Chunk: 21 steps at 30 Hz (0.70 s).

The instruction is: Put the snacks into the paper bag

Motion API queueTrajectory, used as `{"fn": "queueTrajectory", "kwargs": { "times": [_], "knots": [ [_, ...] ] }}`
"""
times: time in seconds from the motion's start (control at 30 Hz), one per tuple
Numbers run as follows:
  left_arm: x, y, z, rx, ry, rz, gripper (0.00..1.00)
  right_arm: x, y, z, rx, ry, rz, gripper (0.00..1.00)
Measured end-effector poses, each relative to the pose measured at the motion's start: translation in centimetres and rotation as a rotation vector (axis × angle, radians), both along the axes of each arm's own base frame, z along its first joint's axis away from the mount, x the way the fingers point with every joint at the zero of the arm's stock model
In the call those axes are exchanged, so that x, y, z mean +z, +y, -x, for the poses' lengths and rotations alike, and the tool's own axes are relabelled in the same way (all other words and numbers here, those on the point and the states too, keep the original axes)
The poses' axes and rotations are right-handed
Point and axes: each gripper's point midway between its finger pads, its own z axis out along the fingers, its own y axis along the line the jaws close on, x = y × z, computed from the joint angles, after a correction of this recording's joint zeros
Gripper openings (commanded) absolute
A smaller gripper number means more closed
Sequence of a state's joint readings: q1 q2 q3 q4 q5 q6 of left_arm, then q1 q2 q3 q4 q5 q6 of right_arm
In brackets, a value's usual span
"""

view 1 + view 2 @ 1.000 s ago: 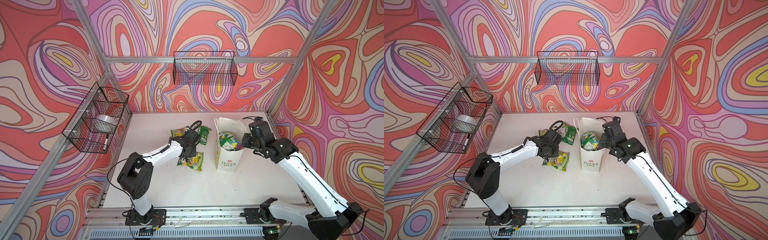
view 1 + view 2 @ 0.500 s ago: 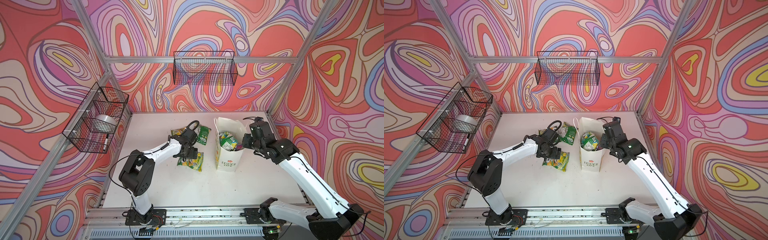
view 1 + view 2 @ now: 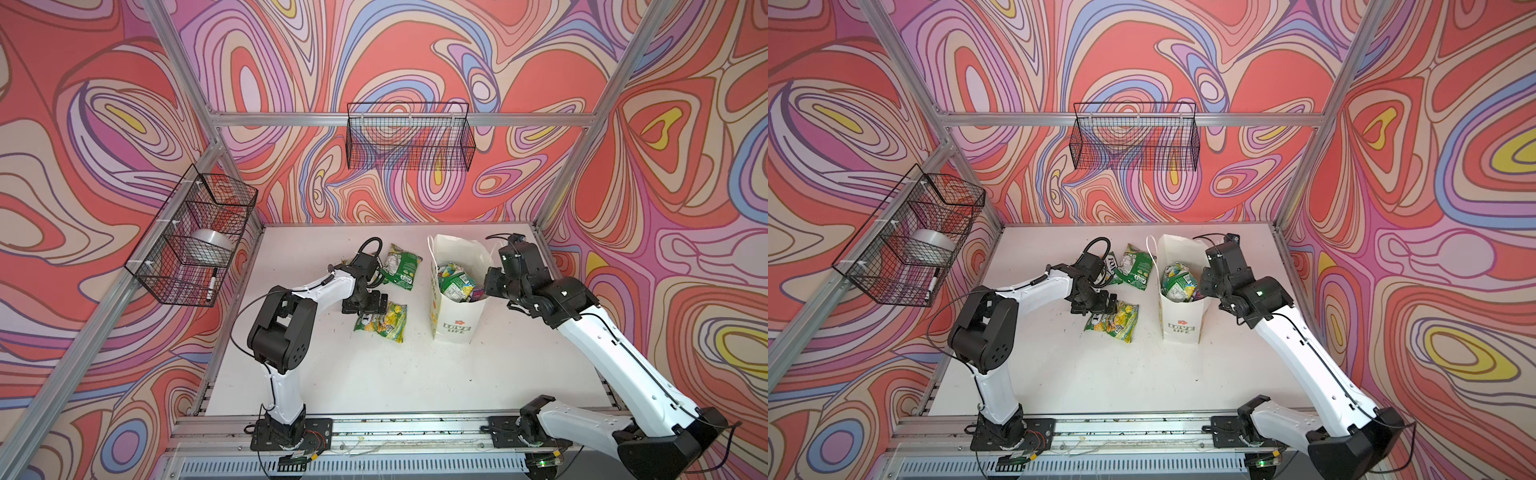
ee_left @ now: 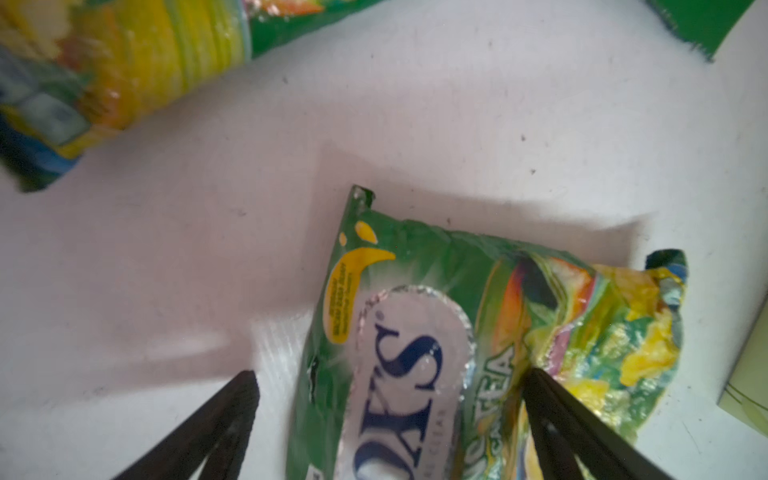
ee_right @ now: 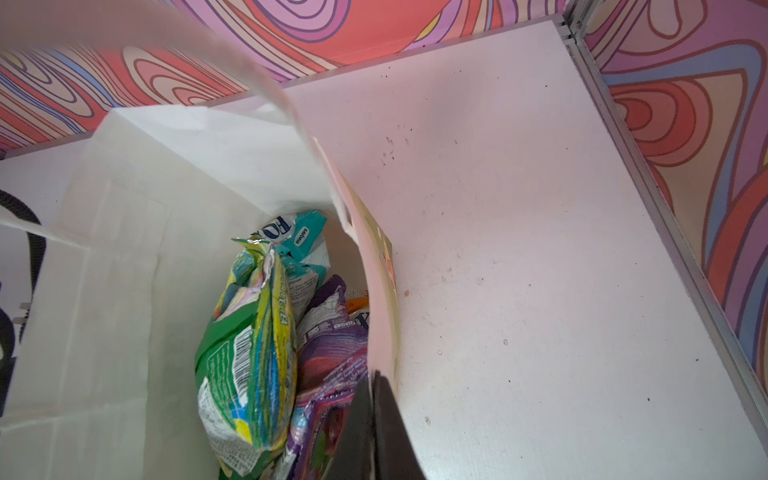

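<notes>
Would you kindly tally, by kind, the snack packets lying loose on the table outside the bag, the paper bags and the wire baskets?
Loose snack packets: 3
White paper bag: 1
Black wire baskets: 2
Total: 6

White table (image 3: 374, 374), a bit speckled with dirt. On it: the paper bag (image 3: 455, 320) standing upright right of centre, a green-yellow packet (image 3: 382, 322) lying flat just left of it, a green packet (image 3: 401, 268) farther back, and a half-hidden packet (image 3: 1111, 270) left of that.
</notes>
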State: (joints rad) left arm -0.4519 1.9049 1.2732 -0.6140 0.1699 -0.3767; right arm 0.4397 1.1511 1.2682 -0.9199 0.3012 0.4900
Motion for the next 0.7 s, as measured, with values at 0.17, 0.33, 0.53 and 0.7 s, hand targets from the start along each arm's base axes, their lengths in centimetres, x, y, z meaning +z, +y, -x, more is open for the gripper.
{"fn": "queueTrajectory", "kwargs": {
  "times": [0.17,0.33,0.53,0.7],
  "knots": [
    [0.0,-0.8,-0.1,-0.010,-0.002,0.040,0.96,0.0,0.0,0.0,0.001,0.000,0.000,0.00],
    [-0.2,-1.4,0.0,-0.013,-0.012,0.055,0.65,0.0,0.0,0.0,0.003,0.000,0.000,0.00],
    [-0.3,-1.9,0.4,0.012,0.004,0.082,0.34,0.0,0.1,0.0,0.004,0.000,-0.001,0.00],
    [0.3,-2.0,0.4,0.043,0.005,0.101,0.21,0.0,0.1,0.0,0.004,0.000,-0.001,0.00]
  ]
}}
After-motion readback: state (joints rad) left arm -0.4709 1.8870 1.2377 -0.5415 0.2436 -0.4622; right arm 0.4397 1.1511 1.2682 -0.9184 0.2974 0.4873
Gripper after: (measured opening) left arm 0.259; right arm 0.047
